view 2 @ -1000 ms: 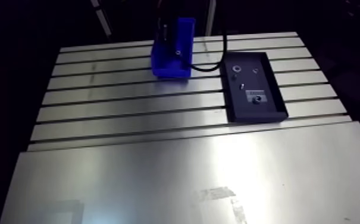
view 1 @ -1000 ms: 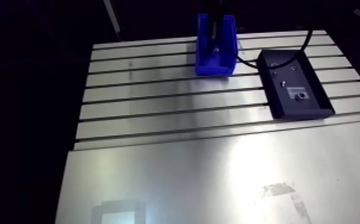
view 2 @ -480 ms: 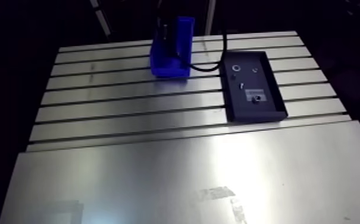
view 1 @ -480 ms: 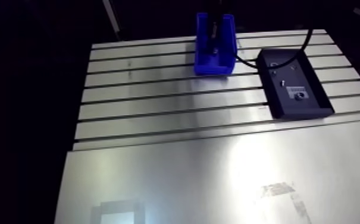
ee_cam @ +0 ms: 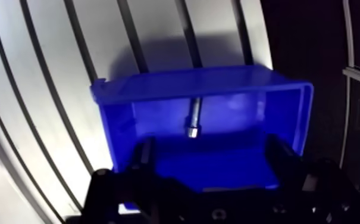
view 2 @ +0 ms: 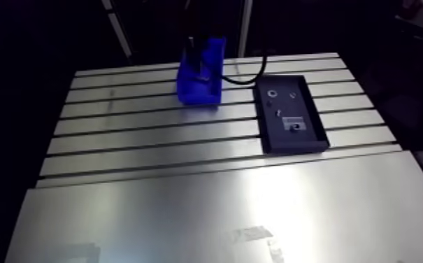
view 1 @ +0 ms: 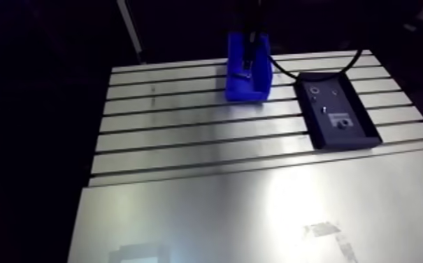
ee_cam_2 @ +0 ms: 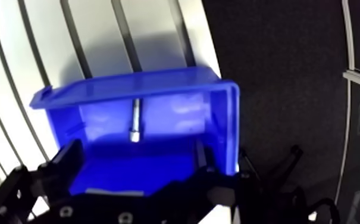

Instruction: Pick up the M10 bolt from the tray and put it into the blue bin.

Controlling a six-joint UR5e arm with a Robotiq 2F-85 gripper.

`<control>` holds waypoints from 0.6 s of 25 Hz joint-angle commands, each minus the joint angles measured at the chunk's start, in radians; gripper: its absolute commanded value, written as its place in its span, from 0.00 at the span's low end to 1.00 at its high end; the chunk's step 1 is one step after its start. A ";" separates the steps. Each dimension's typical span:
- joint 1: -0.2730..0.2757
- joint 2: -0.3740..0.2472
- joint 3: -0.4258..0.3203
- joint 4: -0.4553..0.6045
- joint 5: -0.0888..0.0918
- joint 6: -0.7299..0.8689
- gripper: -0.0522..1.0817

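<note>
Arm view: you have the blue bin (view 1: 247, 92) on the far part of the slotted table (view 1: 186, 143). The black tray (view 1: 350, 144) sits just to its right with a few small parts (view 1: 340, 121) lying in it, and the arm comes down over the bin. Wrist view: you see the gripper (ee_cam: 213, 156) with fingers spread and nothing between them. The M10 bolt (ee_cam: 193, 118) lies inside the bin, ahead of the fingers.

Workshop: slotted aluminium table (view 1: 186, 124)
</note>
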 commanded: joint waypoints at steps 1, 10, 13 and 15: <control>-0.002 -0.078 -0.019 0.061 0.001 -0.003 0.06; -0.027 -0.217 -0.083 0.251 0.001 0.079 0.06; -0.031 -0.257 -0.117 0.334 0.000 0.196 0.06; -0.033 -0.279 -0.131 0.381 -0.002 0.283 0.06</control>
